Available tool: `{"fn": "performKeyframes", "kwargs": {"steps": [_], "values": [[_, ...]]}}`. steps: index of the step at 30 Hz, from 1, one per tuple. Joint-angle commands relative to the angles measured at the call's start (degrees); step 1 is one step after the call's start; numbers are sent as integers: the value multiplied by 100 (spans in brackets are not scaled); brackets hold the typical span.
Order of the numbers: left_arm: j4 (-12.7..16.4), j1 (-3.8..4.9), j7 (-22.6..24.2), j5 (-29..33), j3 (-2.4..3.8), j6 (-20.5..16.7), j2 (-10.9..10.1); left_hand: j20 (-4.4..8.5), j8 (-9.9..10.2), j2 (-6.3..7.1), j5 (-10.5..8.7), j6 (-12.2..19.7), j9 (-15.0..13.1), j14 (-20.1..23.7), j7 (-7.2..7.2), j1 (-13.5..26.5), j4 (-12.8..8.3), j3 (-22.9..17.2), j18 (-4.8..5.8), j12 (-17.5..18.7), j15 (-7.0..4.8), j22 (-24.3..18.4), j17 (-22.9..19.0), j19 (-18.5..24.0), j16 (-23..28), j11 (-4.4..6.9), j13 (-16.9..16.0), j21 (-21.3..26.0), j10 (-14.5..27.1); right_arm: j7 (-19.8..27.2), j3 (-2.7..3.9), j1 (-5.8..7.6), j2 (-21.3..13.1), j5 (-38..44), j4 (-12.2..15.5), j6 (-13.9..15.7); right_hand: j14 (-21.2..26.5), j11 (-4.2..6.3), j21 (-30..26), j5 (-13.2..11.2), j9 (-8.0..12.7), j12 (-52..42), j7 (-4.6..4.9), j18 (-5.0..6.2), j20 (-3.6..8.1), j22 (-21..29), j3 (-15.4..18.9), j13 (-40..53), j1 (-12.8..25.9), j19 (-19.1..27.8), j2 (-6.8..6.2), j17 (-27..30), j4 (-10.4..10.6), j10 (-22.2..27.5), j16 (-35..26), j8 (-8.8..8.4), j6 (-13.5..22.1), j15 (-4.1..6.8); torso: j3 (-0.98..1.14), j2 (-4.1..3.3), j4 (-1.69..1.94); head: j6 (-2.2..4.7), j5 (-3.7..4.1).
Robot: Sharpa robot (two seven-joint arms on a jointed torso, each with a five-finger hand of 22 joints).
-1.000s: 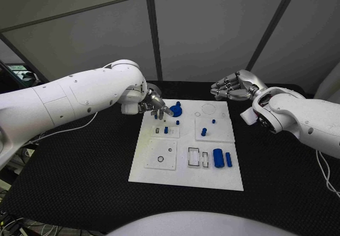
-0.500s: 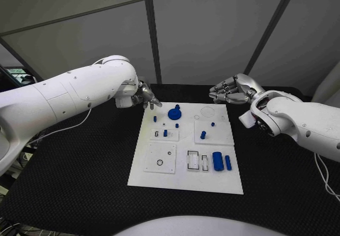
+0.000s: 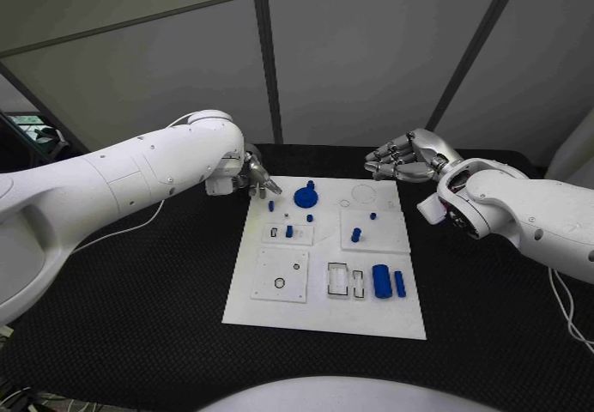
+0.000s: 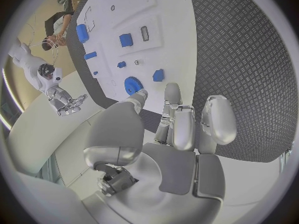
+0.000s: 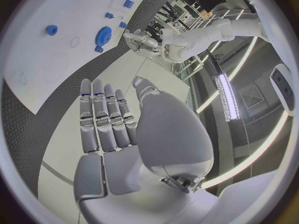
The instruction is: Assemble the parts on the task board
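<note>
Since a second ago the left hand (image 3: 252,178) has come down lower beside the far left corner of the task board (image 3: 324,318); it now hovers there empty, fingers loosely extended, the gear lying just beyond its fingertips. Over the last half second it has still been moving. The right hand (image 3: 403,158) has stayed put behind the board's far right corner, released and holding nothing, fingers straight and side by side in its wrist view.

The left forearm hides the back of the left hand in the head view. The smallest blue parts on the board are too small to make out in shape.

About eight blue parts are countable on the board: the gear, a large cylinder (image 3: 381,281) with a thinner bar (image 3: 398,283) beside it nearest the robot, a peg (image 3: 355,233) mid-board, and several small pieces near the gear.
</note>
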State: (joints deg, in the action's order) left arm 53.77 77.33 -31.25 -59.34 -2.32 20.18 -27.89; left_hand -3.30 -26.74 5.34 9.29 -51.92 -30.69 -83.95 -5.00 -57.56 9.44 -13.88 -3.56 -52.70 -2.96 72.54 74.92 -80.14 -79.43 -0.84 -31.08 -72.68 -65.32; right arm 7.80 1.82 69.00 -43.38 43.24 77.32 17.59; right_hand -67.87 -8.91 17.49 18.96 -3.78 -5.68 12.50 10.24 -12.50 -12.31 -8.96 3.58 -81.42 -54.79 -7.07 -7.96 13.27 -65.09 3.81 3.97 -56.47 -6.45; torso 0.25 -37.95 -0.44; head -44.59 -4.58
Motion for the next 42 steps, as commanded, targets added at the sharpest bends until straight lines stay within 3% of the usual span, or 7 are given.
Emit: {"fn": "performKeyframes", "kwargs": {"steps": [1, 12, 42], "values": [[-79, -31, 61, -108, -4, 9, 33, -1, 35, -39, -6, 44, 20, -264, -8, -87, -2, 41, -104, -25, 9, 13, 464, -29, 11, 7, 8, -14, 34, 25, 3, 9, 8, 5, 17, -28, 40, 9, -15, 19, -5, -5, -6, 17, -1, 5, 26, 3, 17, -36, 40, 5, -19, 44, -18, -17, 16, 11, 1, 0, -11, -15, -3], [-154, -141, 56, -113, -14, 130, 99, -3, 48, -58, 1, 45, 36, -274, -10, -115, 7, 61, -86, -32, 10, 79, 490, -66, -17, 6, 11, -77, 26, 22, 3, 8, 27, 39, 13, -37, 40, 9, -15, 19, -5, -5, -6, 17, -1, 5, 26, 3, 17, -36, 40, 5, -19, 44, -18, -17, 16, 11, 2, 11, -4, -37, -2], [-42, -153, 42, 163, -14, 251, 72, 24, -33, -235, 27, -164, 57, -307, 61, -439, -13, 130, -66, -52, -33, 188, 540, -125, -78, 65, 54, -164, -39, 13, 2, 5, 78, 59, -43, -75, 37, 10, -27, 21, -6, -11, -7, 18, -1, 15, 25, 3, 7, -45, 52, 13, -32, 46, -15, -14, 15, 13, 2, 10, -4, -59, -17]]}}
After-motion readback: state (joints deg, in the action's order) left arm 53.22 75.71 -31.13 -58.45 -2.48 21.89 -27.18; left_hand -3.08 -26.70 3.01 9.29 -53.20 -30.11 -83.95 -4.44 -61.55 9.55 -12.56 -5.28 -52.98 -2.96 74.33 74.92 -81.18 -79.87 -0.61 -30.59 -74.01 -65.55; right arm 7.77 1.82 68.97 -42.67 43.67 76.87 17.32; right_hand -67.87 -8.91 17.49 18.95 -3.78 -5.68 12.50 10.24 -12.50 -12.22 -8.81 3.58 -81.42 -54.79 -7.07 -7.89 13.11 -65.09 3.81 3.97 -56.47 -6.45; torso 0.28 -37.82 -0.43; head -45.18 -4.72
